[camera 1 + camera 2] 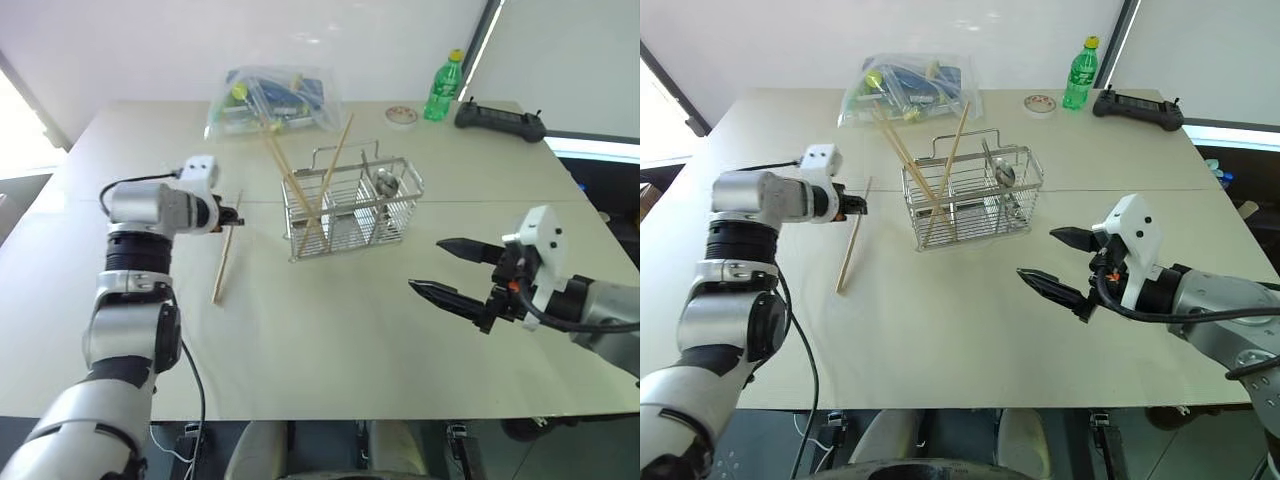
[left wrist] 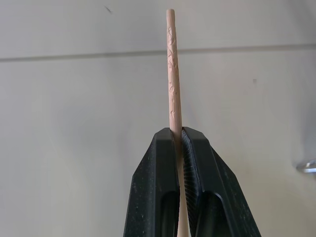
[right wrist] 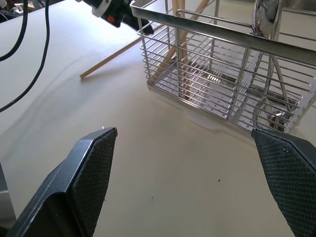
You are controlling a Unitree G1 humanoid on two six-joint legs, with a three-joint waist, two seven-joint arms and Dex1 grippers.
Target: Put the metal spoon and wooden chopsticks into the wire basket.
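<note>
A: Pale desk (image 1: 330, 350); basket (image 1: 350, 210) upper centre, spoon (image 1: 386, 182) inside.
B: Left pincer (image 1: 236, 212) clenched near one end of a chopstick (image 1: 224, 262), centre-left: light, stiff, slippery. Right pincer (image 1: 452, 270) released.

Shiny metal wire basket (image 1: 352, 208), matt pale wooden chopsticks (image 1: 225, 256), glossy metal spoon (image 1: 1002, 171), smooth matt table (image 1: 330, 330)

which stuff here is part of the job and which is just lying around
Job: wire basket, spoon in it, chopsticks standing in it, one chopstick held by the left tool.

Lying about: plastic bag, green bottle, small dish, black controller.
</note>
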